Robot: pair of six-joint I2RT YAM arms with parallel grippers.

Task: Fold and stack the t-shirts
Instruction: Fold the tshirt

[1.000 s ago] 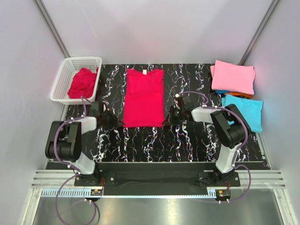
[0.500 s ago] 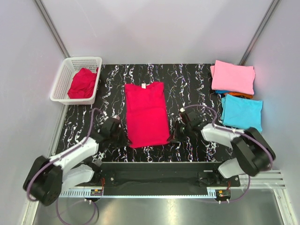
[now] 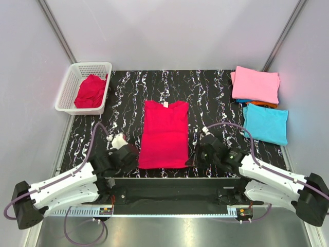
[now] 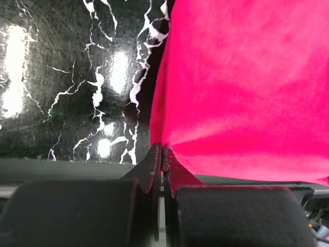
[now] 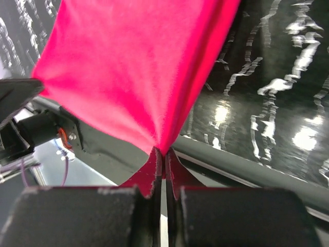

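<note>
While both pairs of jaws are pinched shut on the near hem corners of the crimson t-shirt (image 3: 165, 135), the garment is held with its near hem up off the black marbled table (image 3: 216, 92), collar away from the arms. The left gripper (image 4: 162, 154) and right gripper (image 5: 164, 157) should probably lift evenly, hem taut between them, and carry it level toward the collar so the fold lands square.

Two red t-shirts (image 3: 164, 135), one pink (image 3: 255, 84), turquoise (image 3: 265, 123), orange (image 3: 263, 104); one basket (image 3: 65, 93).
</note>
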